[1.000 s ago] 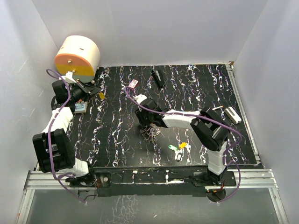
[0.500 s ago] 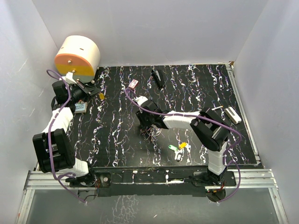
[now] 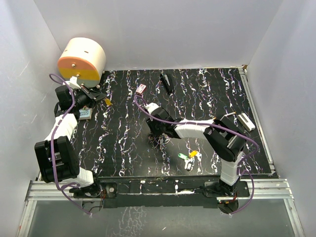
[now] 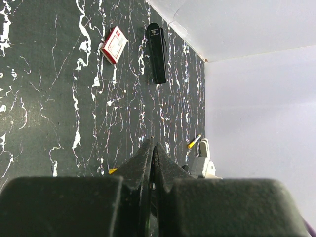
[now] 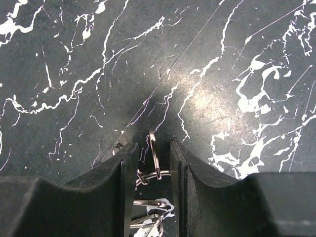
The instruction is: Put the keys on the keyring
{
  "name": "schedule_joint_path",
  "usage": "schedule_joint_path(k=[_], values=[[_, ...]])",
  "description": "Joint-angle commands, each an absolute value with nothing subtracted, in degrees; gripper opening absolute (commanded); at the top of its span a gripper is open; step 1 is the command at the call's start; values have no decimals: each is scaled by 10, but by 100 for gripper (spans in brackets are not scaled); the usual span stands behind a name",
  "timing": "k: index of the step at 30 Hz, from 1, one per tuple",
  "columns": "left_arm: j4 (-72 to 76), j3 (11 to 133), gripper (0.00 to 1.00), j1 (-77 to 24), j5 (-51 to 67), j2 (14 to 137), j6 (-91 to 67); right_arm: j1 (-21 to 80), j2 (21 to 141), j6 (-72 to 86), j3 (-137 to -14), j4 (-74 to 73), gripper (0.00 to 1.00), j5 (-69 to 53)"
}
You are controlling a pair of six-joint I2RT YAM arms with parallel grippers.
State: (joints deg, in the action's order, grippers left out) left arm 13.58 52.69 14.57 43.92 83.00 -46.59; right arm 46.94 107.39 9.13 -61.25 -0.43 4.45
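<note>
The keyring (image 5: 153,153) is a thin silver wire ring standing edge-on between my right gripper's (image 5: 153,144) black fingers. A cross loop of its wire sits in the gap, but the gripper is still closing and not yet shut on it. In the top view the right gripper (image 3: 159,134) is at mid-table, and a pile of thin metal wire pieces lies below it. The keys lie nearer the front: green (image 3: 182,157), yellow-orange (image 3: 193,153) and white (image 3: 189,166). My left gripper (image 3: 101,97) is far left with its jaws pressed together (image 4: 152,143), and a small yellow piece (image 3: 107,101) lies beside it.
A red-and-white box (image 3: 141,88) and a black stick (image 3: 166,83) lie at the back of the table. A cream-and-orange drum (image 3: 81,59) stands in the back left corner. A white clip-like object (image 3: 245,121) lies by the right edge. A small card (image 3: 85,113) sits under the left arm.
The right gripper has shifted slightly right and towards the front, and its jaws have narrowed a little. The left arm has not moved.
</note>
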Motion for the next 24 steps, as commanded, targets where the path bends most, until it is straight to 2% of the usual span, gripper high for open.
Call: schedule_joint_path(k=[1, 16, 19, 24], values=[[146, 526, 0, 150, 442, 795, -468, 470, 1050, 87, -589, 1, 36, 54], [148, 523, 0, 150, 441, 792, -472, 470, 1035, 76, -545, 29, 25, 22], [149, 523, 0, 150, 443, 792, -473, 470, 1037, 72, -540, 30, 13, 14], [153, 521, 0, 151, 451, 796, -483, 470, 1044, 69, -529, 25, 8, 13]])
